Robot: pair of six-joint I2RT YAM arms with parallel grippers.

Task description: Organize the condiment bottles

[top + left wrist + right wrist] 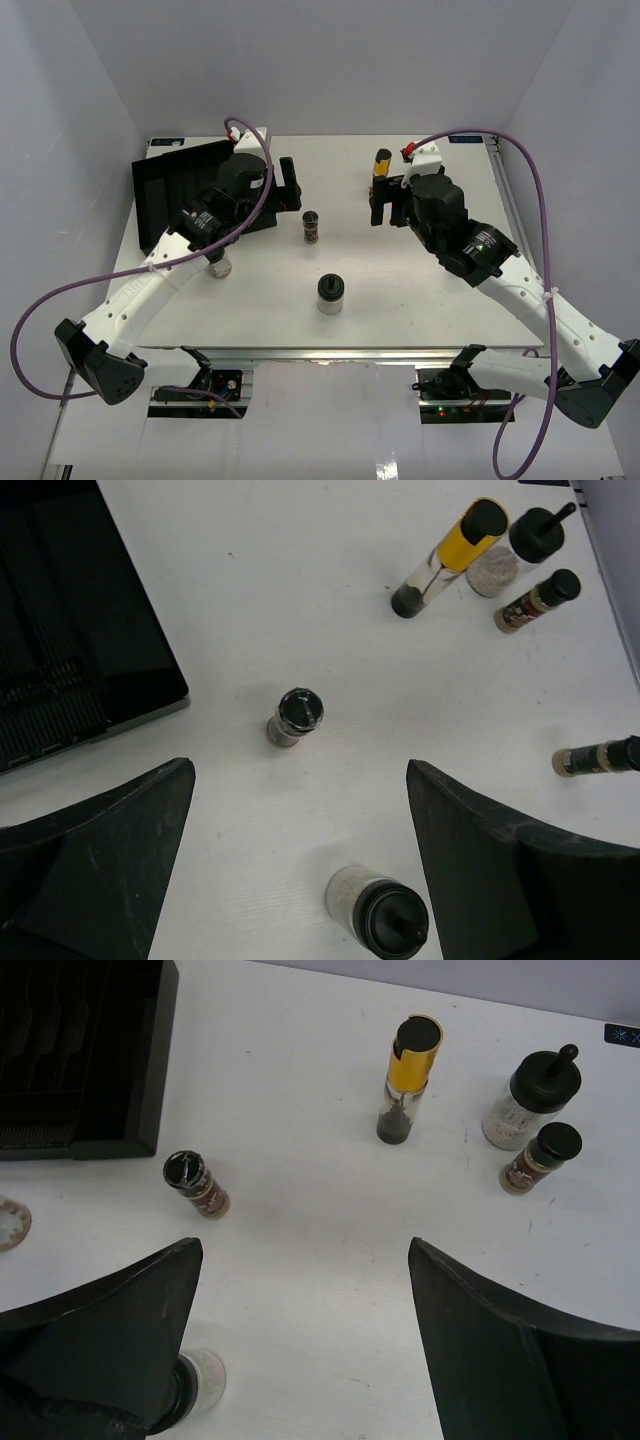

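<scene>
1. The left gripper (298, 768) hung above the white table (330, 630) with its jaws spread wide and empty. A small clear jar with a black cap and brown contents (294, 717) stood just ahead of the gap. A wider clear jar of pale grains under a black knobbed cap (378, 912) stood between the two fingers.
2. The right gripper (306, 1248) was likewise wide open and held nothing. The tall slim clear bottle with a yellow band (405, 1075) stood well beyond its jaws. A second pale knobbed jar (528, 1100) and a small brown-filled jar (538, 1158) stood just beside each other to the bottle's right.
3. The black ribbed plastic tray (170, 190) lay at the table's far left, cropped in both wrist views.
4. One capped jar (218, 265) was largely hidden under the left arm.
5. A clear jar (205, 1380) showed only partly behind a right-gripper finger.
6. A slim dark-capped bottle (598, 757) was clipped by the frame edge, and whether it was upright or lying could not be told.
</scene>
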